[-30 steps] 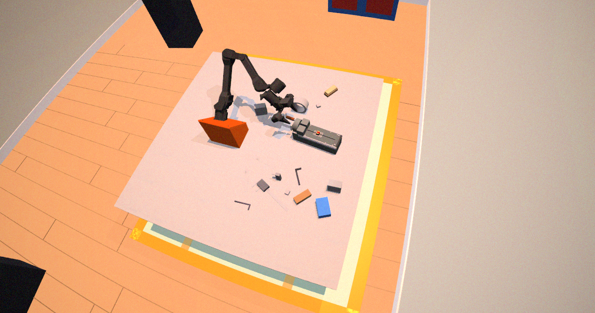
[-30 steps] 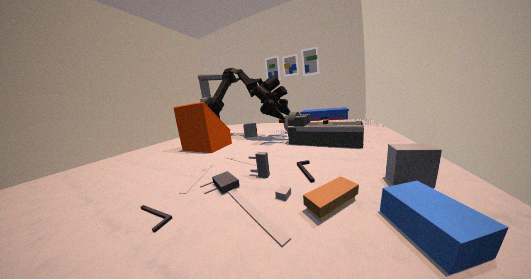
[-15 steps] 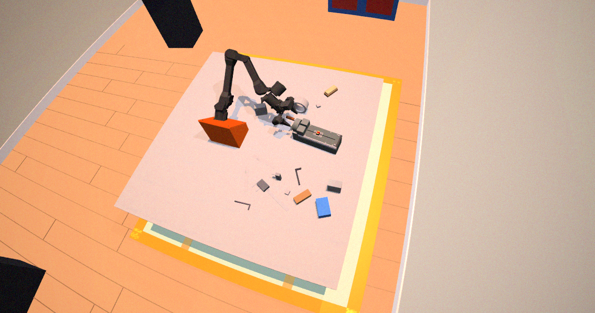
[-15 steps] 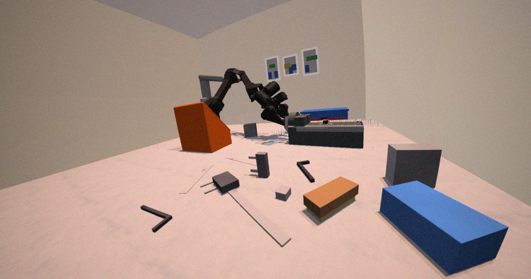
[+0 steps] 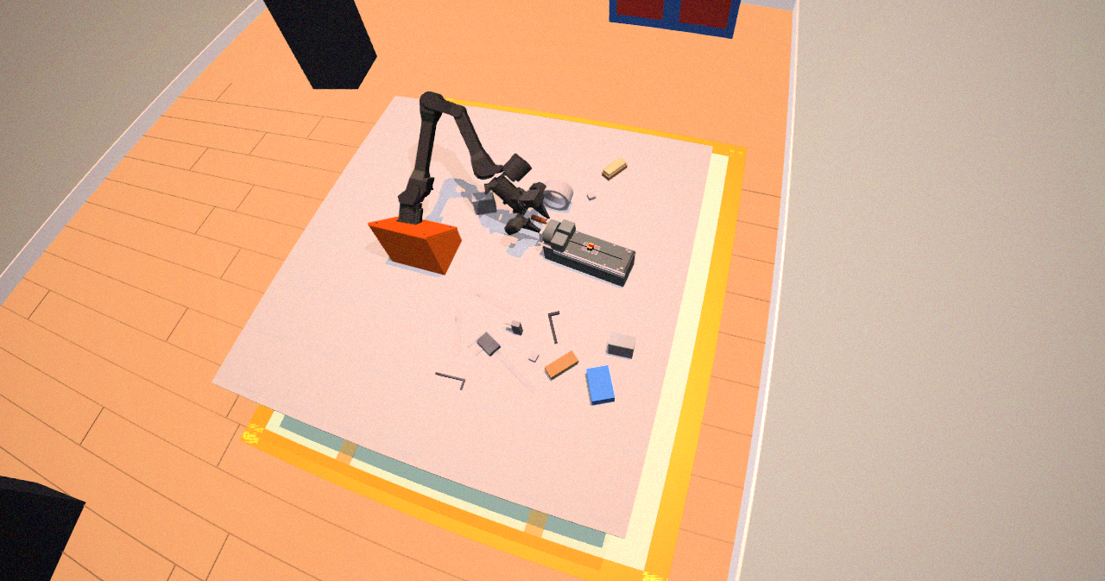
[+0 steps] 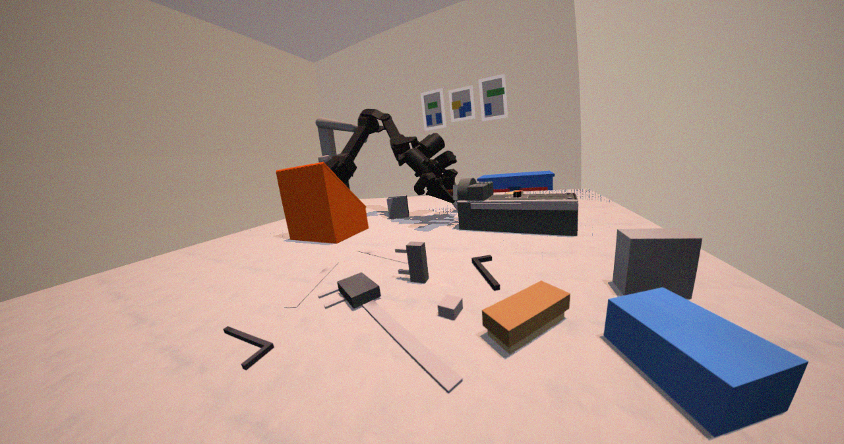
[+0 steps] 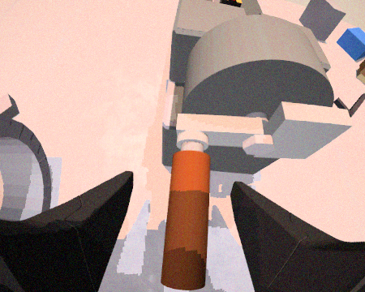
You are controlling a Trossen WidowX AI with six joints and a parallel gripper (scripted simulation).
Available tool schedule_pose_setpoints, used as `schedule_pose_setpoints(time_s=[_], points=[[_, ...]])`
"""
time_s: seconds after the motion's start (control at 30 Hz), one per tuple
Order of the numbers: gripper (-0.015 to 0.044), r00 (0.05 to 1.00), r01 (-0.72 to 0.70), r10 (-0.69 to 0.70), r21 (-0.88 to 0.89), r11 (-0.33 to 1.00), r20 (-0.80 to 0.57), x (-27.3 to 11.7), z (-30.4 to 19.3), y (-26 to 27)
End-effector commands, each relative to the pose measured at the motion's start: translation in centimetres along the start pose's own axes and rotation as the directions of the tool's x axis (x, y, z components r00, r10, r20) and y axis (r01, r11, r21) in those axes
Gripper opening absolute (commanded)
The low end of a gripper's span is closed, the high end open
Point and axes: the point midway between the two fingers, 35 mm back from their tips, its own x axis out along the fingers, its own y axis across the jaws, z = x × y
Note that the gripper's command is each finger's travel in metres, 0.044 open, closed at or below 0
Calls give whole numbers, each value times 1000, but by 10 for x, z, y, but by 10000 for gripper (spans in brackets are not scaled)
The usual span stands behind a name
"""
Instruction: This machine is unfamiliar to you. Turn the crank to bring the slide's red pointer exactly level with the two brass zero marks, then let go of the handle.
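Observation:
The machine (image 5: 589,265) (image 6: 519,219) is a long dark box with a grey round housing (image 5: 558,233) (image 6: 467,189) (image 7: 247,45) at its near-arm end. Its crank arm (image 7: 221,123) carries an orange-brown handle (image 7: 188,227) (image 5: 539,218), which points back toward my wrist camera. My gripper (image 7: 183,184) (image 5: 542,223) is open, one finger on each side of the handle, with gaps between. The red pointer (image 5: 590,246) (image 6: 517,194) sits about mid-slide; only its edge shows at the top of the wrist view. Its exact level against the brass zero marks is too small to tell.
A grey ring (image 5: 558,196) (image 7: 46,182) lies beside the gripper, and a grey block (image 5: 484,203) (image 6: 397,206) behind it. An orange wedge (image 5: 417,249) (image 6: 306,205) is at the arm's base. A blue block (image 5: 600,384) (image 6: 702,347) and an orange block (image 5: 561,364) (image 6: 525,314) lie farther off.

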Motion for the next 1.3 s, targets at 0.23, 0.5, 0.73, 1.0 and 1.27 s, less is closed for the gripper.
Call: schedule_pose_setpoints(time_s=[0.23,0.5,0.73,1.0,1.27], points=[[0,1000,2,-2,3,1000,0,1,-1,0],[0,1000,2,-2,3,1000,0,0,0,0],[0,1000,2,-2,2,1000,0,-1,1,0],[0,1000,2,-2,2,1000,0,-4,4,1],[0,1000,2,-2,2,1000,0,-8,7,1]])
